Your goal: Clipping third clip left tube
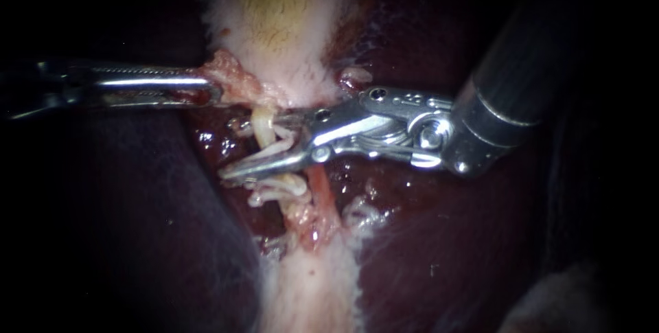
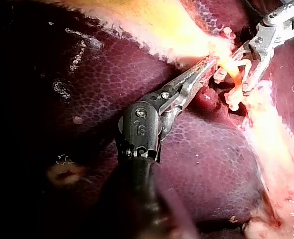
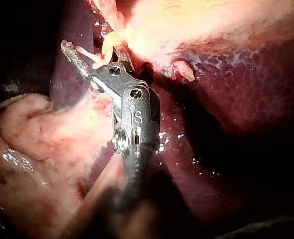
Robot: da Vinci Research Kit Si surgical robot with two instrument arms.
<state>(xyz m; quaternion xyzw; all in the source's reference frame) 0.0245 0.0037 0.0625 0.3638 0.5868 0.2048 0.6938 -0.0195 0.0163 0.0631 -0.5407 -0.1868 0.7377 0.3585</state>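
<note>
The left tube (image 1: 261,125) is pale yellow and runs down from the gallbladder's neck. My right instrument (image 1: 250,146) comes in from the upper right with its jaws open astride this tube. A white clip (image 2: 240,69) lies in those jaws. Just below them, white clips (image 1: 278,187) sit on the same tube. The reddish right tube (image 1: 320,192) runs beside it. My left instrument (image 1: 209,91) is shut on ragged tissue at the gallbladder's neck and holds it to the left. The left wrist view shows those jaws (image 2: 209,64) closed on pale tissue.
The pale gallbladder (image 1: 288,24) lies above the tubes. A band of white tissue (image 1: 309,299) lies below them. Dark red liver (image 1: 446,237) lies on both sides. A small pink nub (image 1: 353,77) sits beside the right instrument's hinge.
</note>
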